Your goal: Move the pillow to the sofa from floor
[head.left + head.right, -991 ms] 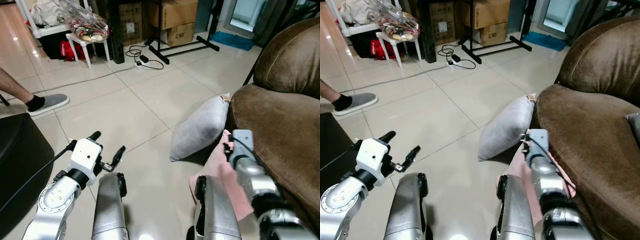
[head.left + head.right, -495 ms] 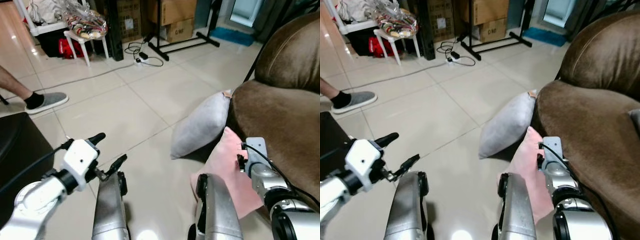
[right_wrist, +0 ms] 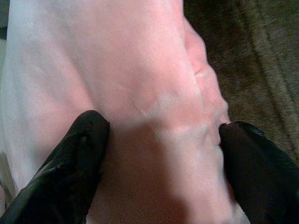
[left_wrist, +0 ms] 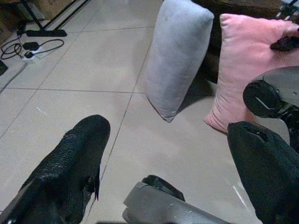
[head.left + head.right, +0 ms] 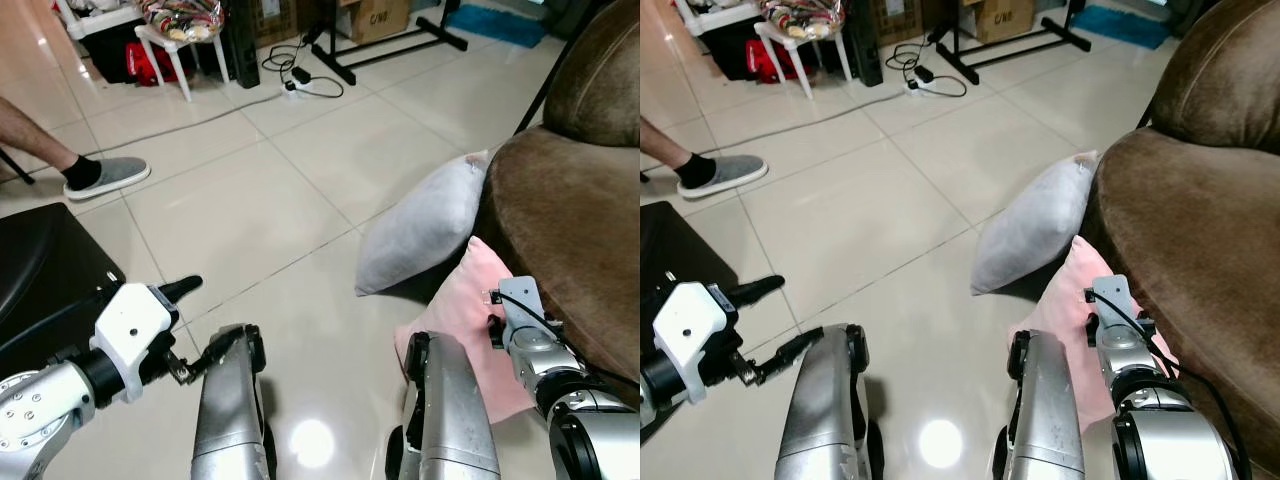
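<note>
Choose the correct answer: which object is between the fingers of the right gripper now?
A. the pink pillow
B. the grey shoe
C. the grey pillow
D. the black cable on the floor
A: in the right wrist view the right gripper has one black finger on each side of the pink pillow, which leans against the brown sofa.

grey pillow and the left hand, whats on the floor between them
Bare tile floor, as the left eye view shows. The grey pillow leans on the sofa beside the pink pillow, and the left hand, fingers apart, hovers low.
</note>
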